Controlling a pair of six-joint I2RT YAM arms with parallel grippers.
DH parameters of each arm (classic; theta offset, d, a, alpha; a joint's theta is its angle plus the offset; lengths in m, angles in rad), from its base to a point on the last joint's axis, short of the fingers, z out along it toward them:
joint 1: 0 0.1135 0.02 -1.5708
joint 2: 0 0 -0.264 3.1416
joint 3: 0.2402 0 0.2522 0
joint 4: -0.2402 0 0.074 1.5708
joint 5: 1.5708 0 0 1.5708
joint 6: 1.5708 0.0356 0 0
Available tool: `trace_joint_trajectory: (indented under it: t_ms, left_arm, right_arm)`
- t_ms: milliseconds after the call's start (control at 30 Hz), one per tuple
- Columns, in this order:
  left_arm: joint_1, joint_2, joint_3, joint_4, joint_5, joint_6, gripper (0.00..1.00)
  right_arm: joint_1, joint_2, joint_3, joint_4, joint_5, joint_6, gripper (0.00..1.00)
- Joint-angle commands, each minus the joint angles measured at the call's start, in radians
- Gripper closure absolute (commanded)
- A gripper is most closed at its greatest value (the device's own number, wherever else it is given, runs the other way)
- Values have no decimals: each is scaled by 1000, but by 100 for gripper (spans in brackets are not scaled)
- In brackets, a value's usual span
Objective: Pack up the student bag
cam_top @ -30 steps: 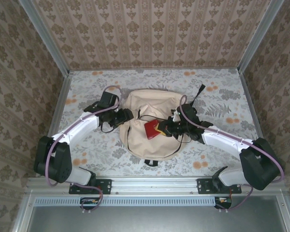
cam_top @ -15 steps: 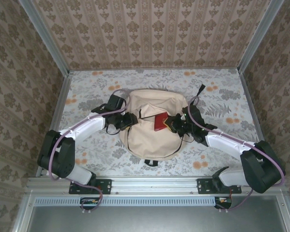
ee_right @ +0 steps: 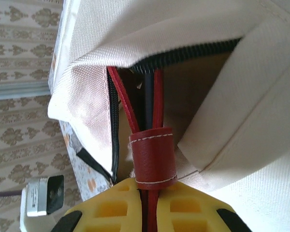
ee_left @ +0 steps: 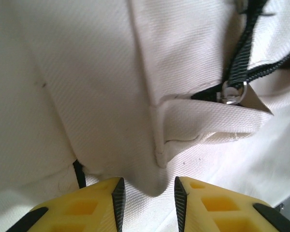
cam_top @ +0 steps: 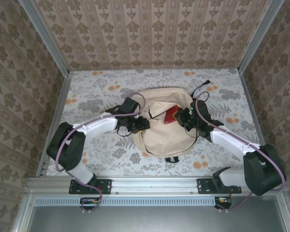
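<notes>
The student bag (cam_top: 166, 137), a large cream backpack, lies in the middle of the table. My right gripper (cam_top: 181, 118) is shut on a thin red notebook (cam_top: 171, 114) held edge-on, its far end inside the bag's open zip mouth (ee_right: 183, 55). In the right wrist view the red notebook (ee_right: 153, 157), with its stitched loop, runs between my right gripper's (ee_right: 153, 187) yellow fingers. My left gripper (cam_top: 142, 124) rests on the bag's left side. In the left wrist view my left gripper (ee_left: 147, 193) stands open around a fold of the student bag (ee_left: 157, 181), below a zip pull (ee_left: 233, 92).
A black strap (cam_top: 203, 88) trails from the bag's far right corner, and a black buckle (cam_top: 171, 159) sticks out at its near edge. The floral table (cam_top: 87, 96) is walled on three sides. A small grey device (ee_right: 41, 195) sits beside the bag in the right wrist view.
The bag has shifted right and turned. Both arms moved right with it, the red notebook going farther into the bag's opening. The left jaws have narrowed around the fabric fold.
</notes>
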Motion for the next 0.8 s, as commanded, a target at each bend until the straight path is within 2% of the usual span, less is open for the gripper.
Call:
trace_joint_trajectory:
  t_ms: [0,267,500,633,767]
  left_arm:
    - [-22,40,53,18,24,-15,66]
    - [-29,73,94,1,20,-10,67]
    - [-31,63,105,-18,10,-6,66]
    - [-28,48,103,-38,-8,2,66]
    - [-18,29,104,-56,-22,10,64]
  right_arm:
    - [-17,-28,26,-23,70,-15,93]
    - [22,-19,-36,-12,91,117,87]
    - [80,152,1,140,49,209,80]
    - [89,187,31,147,14,213,69]
    - [89,131,42,47,7,158,52]
